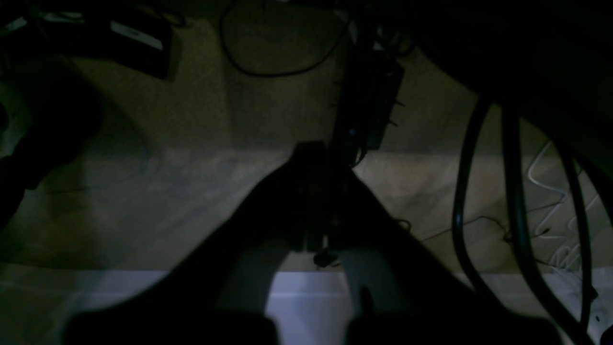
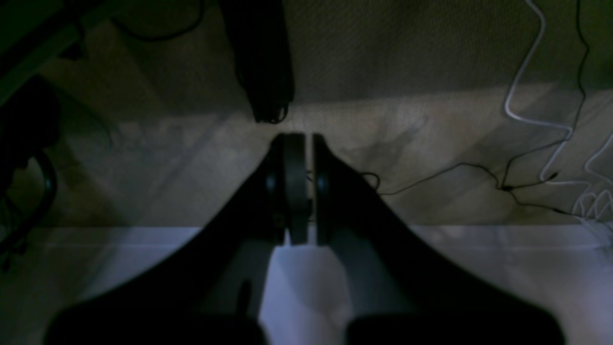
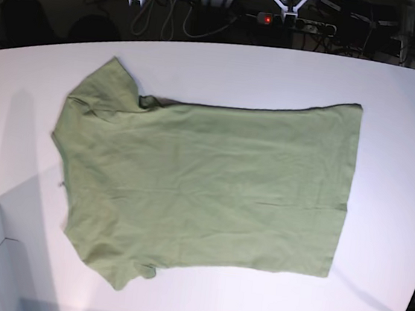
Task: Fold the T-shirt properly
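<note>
Both claws are sitting with their jaws pressed together on nothing: the right gripper [image 2: 300, 187] and the left gripper [image 1: 318, 201] are each hanging past the white table's [image 3: 407, 111] edge, over dim carpet strewn with cables. One olive-green T-shirt [image 3: 204, 185] is lying spread flat across the table, collar end toward the base view's left and hem toward its right. Bare white surface is showing around every edge of it, and no readable writing is showing.
</note>
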`<action>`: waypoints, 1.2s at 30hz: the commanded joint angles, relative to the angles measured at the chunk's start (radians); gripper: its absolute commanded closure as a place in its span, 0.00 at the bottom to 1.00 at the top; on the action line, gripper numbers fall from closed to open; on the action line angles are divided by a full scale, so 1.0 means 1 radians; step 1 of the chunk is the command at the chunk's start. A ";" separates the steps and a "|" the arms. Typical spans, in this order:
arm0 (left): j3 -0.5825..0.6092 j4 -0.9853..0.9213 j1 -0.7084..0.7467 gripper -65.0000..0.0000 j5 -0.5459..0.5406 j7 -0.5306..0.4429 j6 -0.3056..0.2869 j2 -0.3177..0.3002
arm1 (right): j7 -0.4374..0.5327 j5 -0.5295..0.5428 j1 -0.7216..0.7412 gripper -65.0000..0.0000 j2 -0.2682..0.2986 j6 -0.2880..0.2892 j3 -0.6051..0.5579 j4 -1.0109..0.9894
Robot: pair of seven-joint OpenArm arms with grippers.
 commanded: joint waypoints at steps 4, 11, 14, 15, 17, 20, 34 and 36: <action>0.003 0.005 0.008 1.00 0.001 0.002 0.001 0.000 | -0.005 -0.005 -0.009 1.00 0.003 0.022 -0.002 0.003; 0.003 0.011 0.025 1.00 0.001 0.002 0.001 0.000 | -0.006 -0.005 -0.011 1.00 0.003 0.022 -0.002 0.003; 0.003 0.011 0.033 1.00 0.001 -0.001 0.001 0.000 | -0.005 -0.005 -0.025 1.00 0.005 0.022 -0.002 0.011; 0.003 0.011 0.036 1.00 0.001 -0.001 0.001 0.000 | -0.005 -0.005 -0.032 1.00 0.005 0.022 -0.002 0.031; 0.003 0.011 0.045 1.00 -0.002 -0.001 0.001 0.000 | -0.011 -0.005 -0.066 1.00 0.006 0.022 -0.004 0.083; 0.003 0.011 0.056 1.00 -0.005 -0.001 0.001 0.000 | -0.016 -0.005 -0.135 1.00 0.018 0.022 -0.004 0.200; 0.002 0.272 0.212 1.00 -0.008 0.037 0.001 0.000 | -0.019 -0.007 -0.284 1.00 0.055 0.022 -0.004 0.436; 0.002 0.277 0.205 1.00 -0.008 0.088 0.001 0.000 | -0.051 -0.007 -0.281 1.00 0.058 0.022 -0.004 0.436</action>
